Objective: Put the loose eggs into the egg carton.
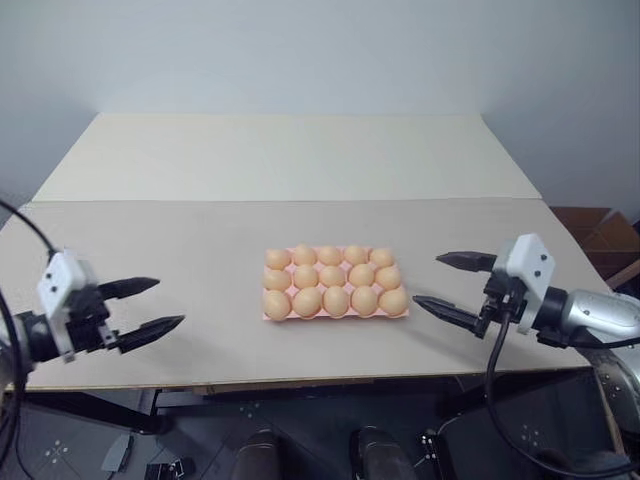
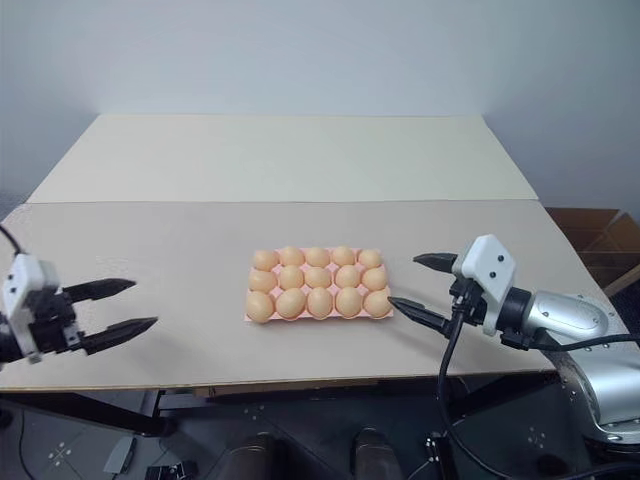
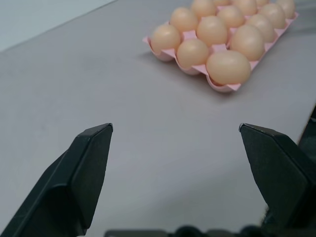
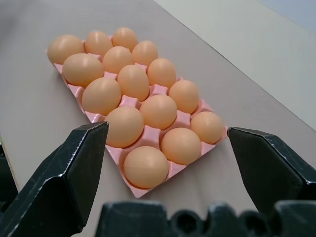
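The pink egg carton [image 1: 268,315] lies in the middle of the table, toward its front edge, and pale orange eggs [image 1: 336,300] sit in all of its cups, in three rows of five. I see no loose egg on the table top. My left gripper [image 1: 152,306] hovers open and empty well to the left of the carton, pointing toward it. On the other side my right gripper [image 1: 443,284] is open and empty too, a short way off the carton's right end. The right wrist view looks along the carton [image 4: 148,190] from that end.
The table [image 1: 200,250] is made of two pale boards with a seam across the middle. A brown cardboard box [image 1: 600,235] stands on the floor past the right edge. Cables hang from both wrists.
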